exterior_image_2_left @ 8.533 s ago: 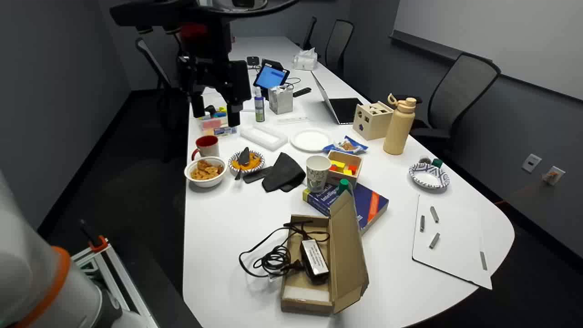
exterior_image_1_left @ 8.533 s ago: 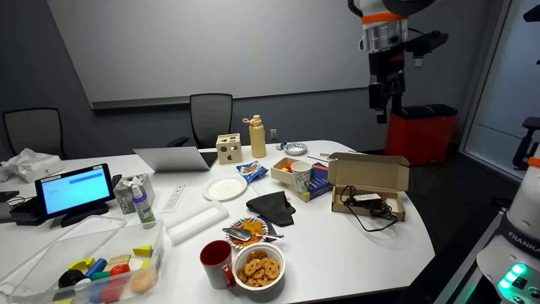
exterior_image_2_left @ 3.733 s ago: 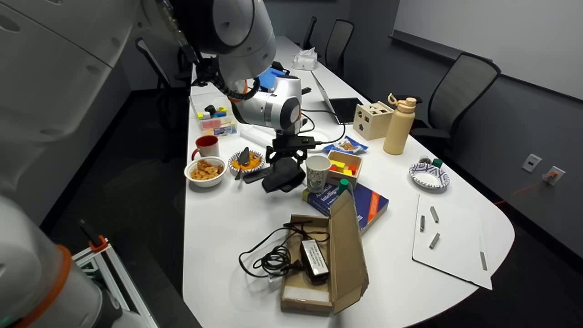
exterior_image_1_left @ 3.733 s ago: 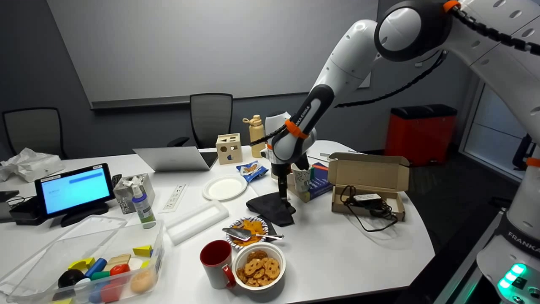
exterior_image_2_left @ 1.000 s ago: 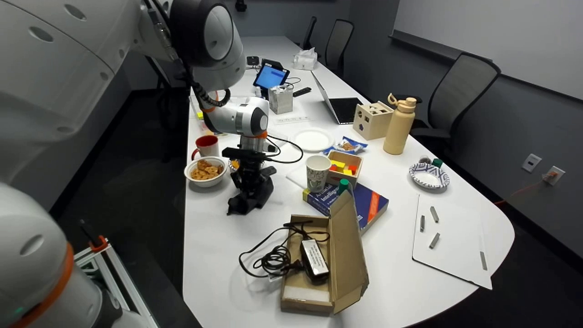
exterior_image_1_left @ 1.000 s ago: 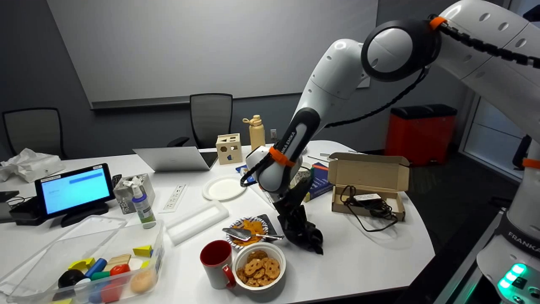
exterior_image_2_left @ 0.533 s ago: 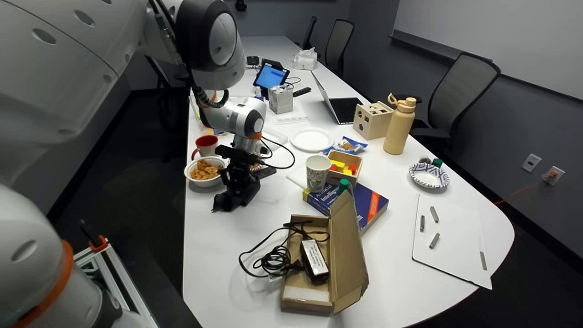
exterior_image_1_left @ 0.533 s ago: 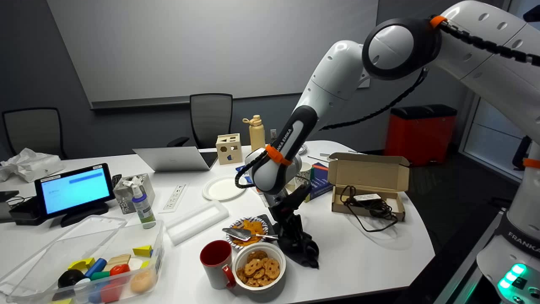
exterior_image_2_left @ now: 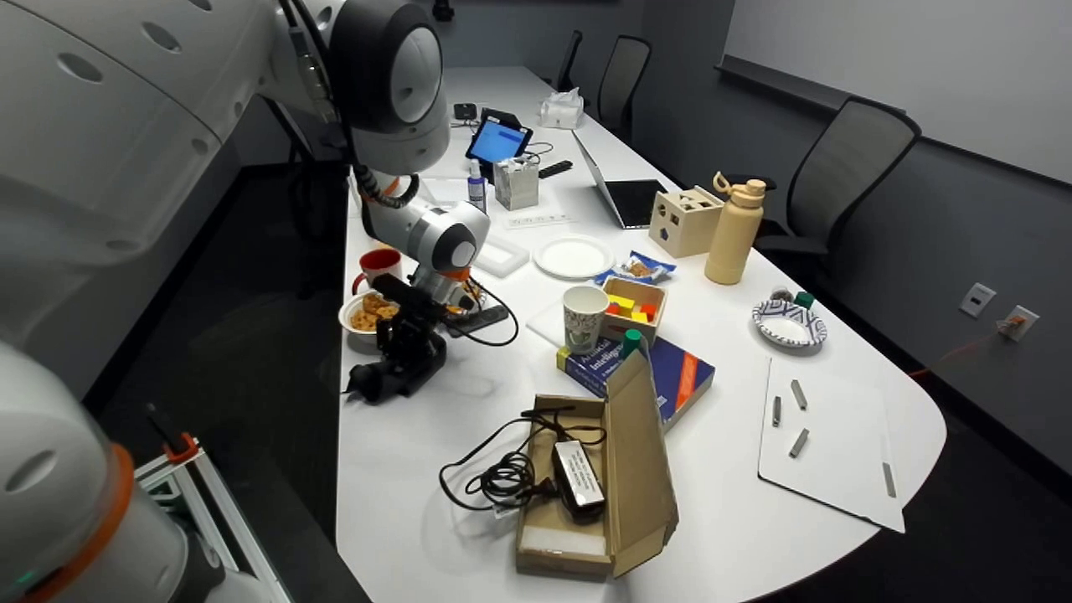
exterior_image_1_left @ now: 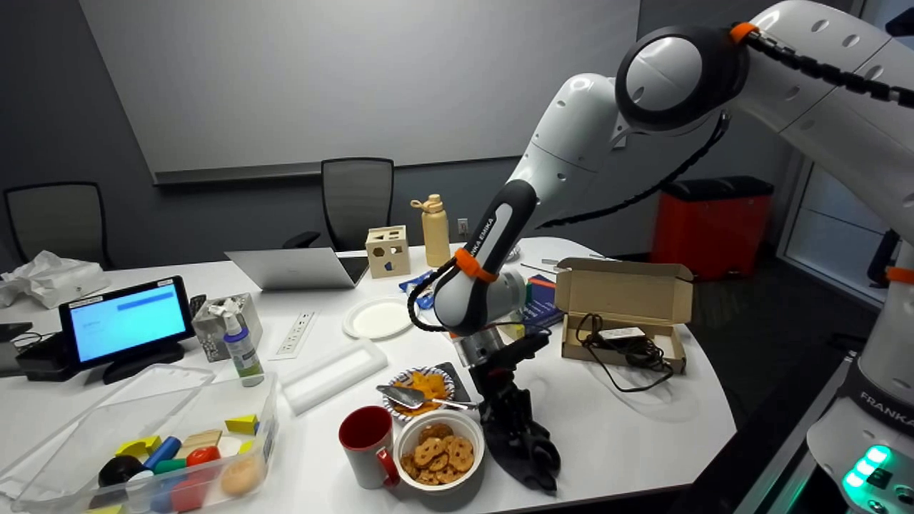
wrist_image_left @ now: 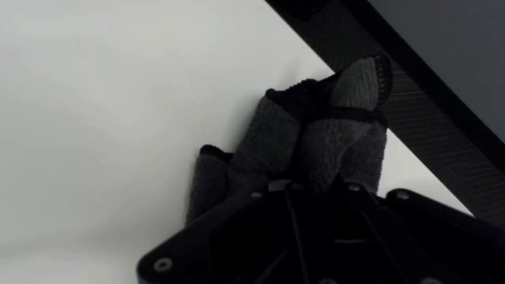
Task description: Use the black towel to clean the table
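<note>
The black towel (exterior_image_1_left: 530, 457) is bunched beneath my gripper (exterior_image_1_left: 508, 417), which points down at the white table (exterior_image_1_left: 628, 442). In the wrist view, dark grey folds of the towel (wrist_image_left: 268, 138) come out from between the jaws, which are shut on the cloth. The fingertips are mostly lost in the dark folds. One end of the towel reaches the table's edge in the wrist view. In an exterior view the towel (exterior_image_2_left: 385, 381) lies against the tabletop near that same edge.
Close to the gripper stand a white bowl of crackers (exterior_image_1_left: 437, 460), a red-lined mug (exterior_image_1_left: 365, 446) and a patterned plate of orange chips (exterior_image_1_left: 432, 385) with a server across it. A cardboard box with cables (exterior_image_2_left: 578, 486), a paper cup (exterior_image_2_left: 584, 318) and a blue book (exterior_image_2_left: 682, 368) stand further off.
Earlier the arm was raised, then came down over the towel lying flat. Now the gripper has the towel and has dragged it across the table to the edge, past the cracker bowl.
</note>
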{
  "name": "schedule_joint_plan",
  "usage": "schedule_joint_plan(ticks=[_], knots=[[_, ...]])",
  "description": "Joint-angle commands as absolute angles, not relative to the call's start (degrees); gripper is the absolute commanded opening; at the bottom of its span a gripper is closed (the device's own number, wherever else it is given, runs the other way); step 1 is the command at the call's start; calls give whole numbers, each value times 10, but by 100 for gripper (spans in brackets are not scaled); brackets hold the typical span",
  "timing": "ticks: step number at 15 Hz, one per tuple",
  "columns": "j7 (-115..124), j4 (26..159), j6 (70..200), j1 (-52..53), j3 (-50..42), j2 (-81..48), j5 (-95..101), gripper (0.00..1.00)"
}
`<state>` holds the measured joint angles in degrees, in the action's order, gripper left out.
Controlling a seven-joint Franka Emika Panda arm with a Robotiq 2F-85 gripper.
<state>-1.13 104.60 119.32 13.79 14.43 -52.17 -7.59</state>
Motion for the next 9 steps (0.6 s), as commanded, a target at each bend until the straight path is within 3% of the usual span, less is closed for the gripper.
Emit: schedule_joint_plan(ticks=[1,2,3,9], knots=[[9,1137,1253,121,132,-513,-115,3],[9,1157,1272,117,128,-501,-121,3],[2,1092,1204,124,140,-508,-114,13],[8,1136,1231,115,137,-488,-123,13]])
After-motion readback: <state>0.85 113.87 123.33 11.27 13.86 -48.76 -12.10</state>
